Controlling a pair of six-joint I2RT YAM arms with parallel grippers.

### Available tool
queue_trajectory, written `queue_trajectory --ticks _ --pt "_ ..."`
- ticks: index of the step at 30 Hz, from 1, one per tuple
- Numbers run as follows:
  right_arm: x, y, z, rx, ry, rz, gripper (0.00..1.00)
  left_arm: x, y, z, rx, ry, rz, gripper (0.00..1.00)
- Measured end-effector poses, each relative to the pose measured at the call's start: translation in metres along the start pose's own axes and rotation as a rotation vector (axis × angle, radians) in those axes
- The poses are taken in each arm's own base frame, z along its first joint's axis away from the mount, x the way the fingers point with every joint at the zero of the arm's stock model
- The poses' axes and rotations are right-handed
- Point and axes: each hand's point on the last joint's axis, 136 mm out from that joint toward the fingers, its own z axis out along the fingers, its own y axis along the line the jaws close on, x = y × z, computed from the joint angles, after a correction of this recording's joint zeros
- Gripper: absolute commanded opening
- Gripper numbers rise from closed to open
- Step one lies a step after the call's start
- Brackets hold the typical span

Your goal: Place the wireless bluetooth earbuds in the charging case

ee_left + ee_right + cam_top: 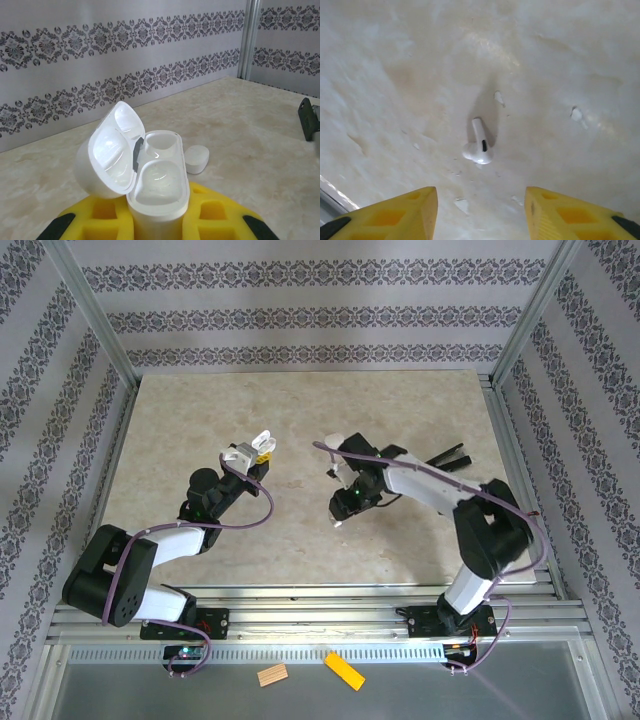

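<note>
Two arms are splitting this job, and you are working with both at once. On your left, the left gripper [157,222] is clamping its yellow pads around the lower body of the charging case [159,185], holding it upright off the table with the lid swung back on its hinge, so both wells are facing up and waiting; both are looking empty. A small white rounded piece [196,159] is lying on the marble just beyond the case, apart from it. Moving right, the right gripper [480,210] is hanging above the table [395,60] with its jaws spread wide and gripping nothing, framing one earbud [479,145] that is lying on its side, stem pointing away from the fingers. That wide spread is probably giving you room to drop around the little piece. Farther right, a black object [450,457] is sitting well clear of the work.
</note>
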Motion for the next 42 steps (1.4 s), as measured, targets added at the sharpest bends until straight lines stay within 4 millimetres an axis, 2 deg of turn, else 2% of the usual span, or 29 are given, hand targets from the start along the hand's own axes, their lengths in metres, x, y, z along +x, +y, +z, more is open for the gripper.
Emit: queue_trajectory --ticks 3,7,10,12,19,22,31,38,42 --pt "0.011 0.010 0.011 -0.020 -0.049 0.149 0.48 0.000 0.003 0.000 -0.015 0.001 0.000 0.00" --pt "0.018 0.038 0.031 -0.073 -0.082 0.268 0.47 0.001 0.006 0.000 -0.025 0.004 -0.001 0.00" --pt "0.013 0.056 0.034 -0.114 -0.117 0.306 0.47 0.004 0.006 0.000 -0.024 0.010 -0.002 0.00" --pt "0.006 0.059 0.037 -0.120 -0.142 0.330 0.47 0.005 0.006 0.001 -0.024 0.012 -0.003 0.00" --pt "0.001 0.036 0.059 -0.046 -0.138 0.390 0.47 0.005 0.006 0.001 -0.024 0.012 -0.003 0.00" --pt "-0.006 0.031 0.056 -0.034 -0.165 0.396 0.47 0.003 0.006 0.000 -0.024 0.008 -0.002 0.00" --pt "-0.007 0.009 0.053 0.032 -0.166 0.406 0.47 0.000 0.006 -0.002 -0.025 0.000 0.000 0.00" --pt "-0.016 -0.011 0.038 0.091 -0.169 0.405 0.47 0.004 0.005 -0.004 -0.024 0.007 -0.002 0.00" --pt "-0.015 -0.022 0.035 0.119 -0.158 0.414 0.47 0.005 0.005 -0.004 -0.024 0.010 -0.003 0.00"
